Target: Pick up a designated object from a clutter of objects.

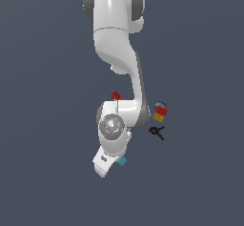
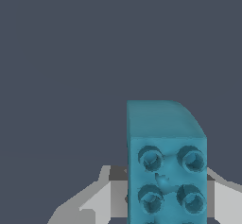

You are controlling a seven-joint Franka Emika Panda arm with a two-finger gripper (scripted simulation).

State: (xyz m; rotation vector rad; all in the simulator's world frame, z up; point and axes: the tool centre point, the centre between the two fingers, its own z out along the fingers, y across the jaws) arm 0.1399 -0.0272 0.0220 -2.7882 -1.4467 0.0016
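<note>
— Turquoise studded plastic brick: where is it?
— Between the gripper fingers, which look closed on its flat sides. Light, rigid, slick, I judge; clamping those faces should suit.

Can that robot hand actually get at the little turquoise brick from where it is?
Probably yes. In the wrist view the turquoise studded brick sits right between the gripper fingers, with nothing in between. They look to grip it already.
</note>
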